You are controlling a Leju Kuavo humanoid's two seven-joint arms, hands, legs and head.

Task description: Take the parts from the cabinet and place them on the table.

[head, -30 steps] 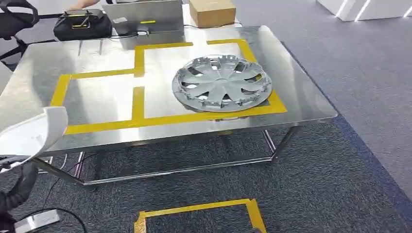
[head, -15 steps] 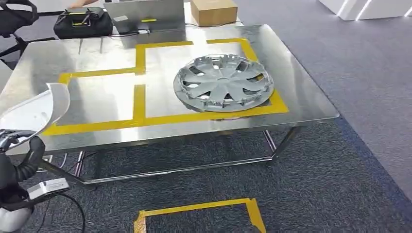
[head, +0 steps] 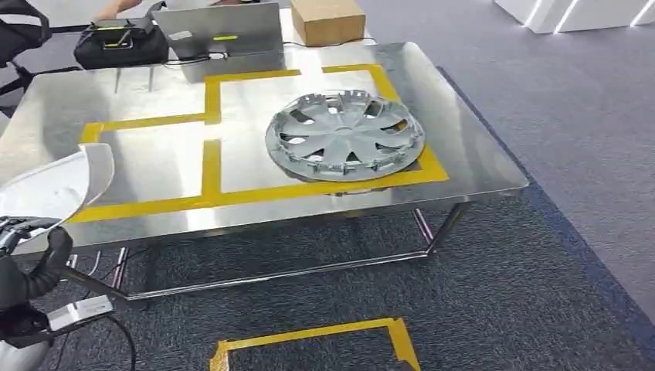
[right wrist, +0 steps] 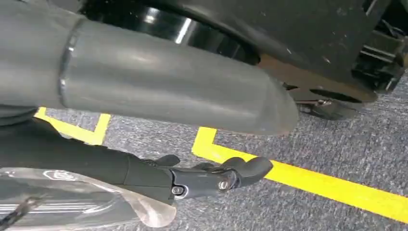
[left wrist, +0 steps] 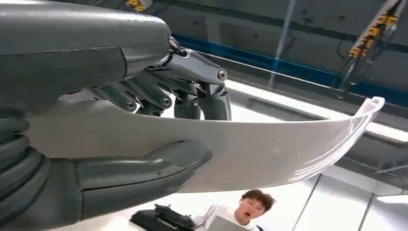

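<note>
Now left hand [left wrist: 120, 144] holds white panel [head: 58, 185] beside table [head: 479, 166] edge.

Hubcap [head: 344, 135] on table [head: 479, 166] — left hand [head: 31, 259] holding white panel [head: 54, 185].

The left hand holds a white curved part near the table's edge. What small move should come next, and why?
Probably carry the white curved part forward over the left taped box. The left hand grips it at the table edge; the hubcap already fills the right box.
</note>
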